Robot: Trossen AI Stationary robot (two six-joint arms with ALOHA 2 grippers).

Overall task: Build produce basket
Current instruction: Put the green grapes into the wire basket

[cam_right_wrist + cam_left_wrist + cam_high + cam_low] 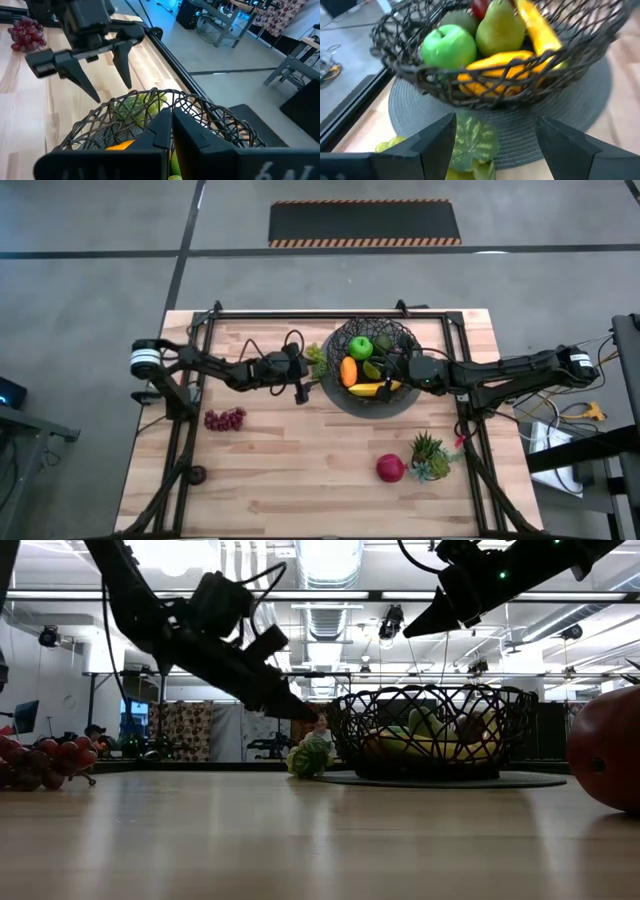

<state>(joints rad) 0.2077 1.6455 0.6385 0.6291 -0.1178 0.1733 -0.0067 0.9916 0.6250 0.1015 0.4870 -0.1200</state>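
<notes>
The left tool point(301, 385) hangs with its fingers apart right over the green grapes point(470, 150), just beside the basket point(400, 402); the right tool point(408, 367) is shut above the basket.

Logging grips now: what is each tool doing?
Left tool: open, empty, beside the basket above the green grapes.
Right tool: shut, empty, over the basket.

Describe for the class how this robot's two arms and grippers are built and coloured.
Both arms are dark, slender and jointed, each with a white band near its base and thin black cables looping alongside. The left gripper has two black, tapering, wedge-shaped fingers; the right gripper has flat black fingers.
</notes>
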